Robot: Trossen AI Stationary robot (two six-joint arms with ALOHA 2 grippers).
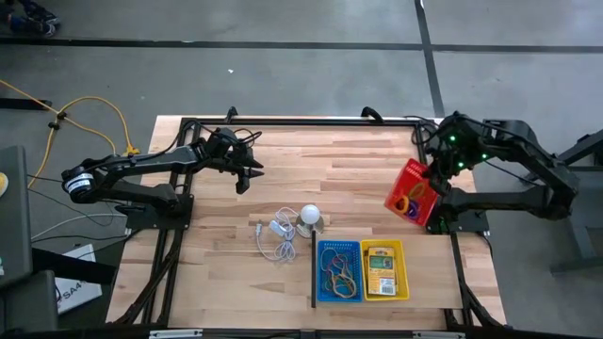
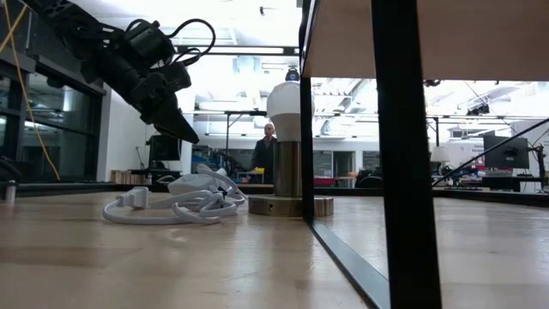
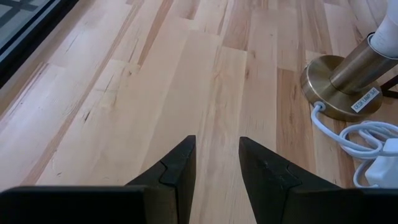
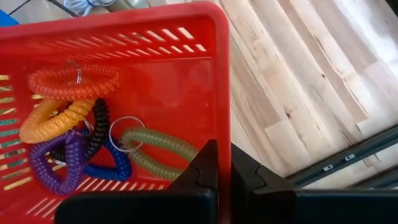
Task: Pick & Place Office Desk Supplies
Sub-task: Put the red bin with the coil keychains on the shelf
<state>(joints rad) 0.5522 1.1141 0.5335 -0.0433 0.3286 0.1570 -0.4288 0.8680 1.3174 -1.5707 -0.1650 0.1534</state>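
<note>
Right gripper [image 4: 224, 163] clenched on rim of tilted red basket [image 1: 412, 189] of coloured rings [image 4: 74, 134], right of the lamp [image 1: 309, 218]; left gripper [image 1: 247, 176] parted, empty, behind it.

White bulb lamp [image 1: 310, 216] on brass base, just beside coiled white cord [image 1: 277, 239]

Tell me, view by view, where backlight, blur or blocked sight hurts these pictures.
Low view: bright windows behind silhouette the left gripper and white bulb; a dark frame post blocks the right side. Right wrist view: the shut right gripper fills the bottom, holding the red basket. High view: evenly lit.
</note>
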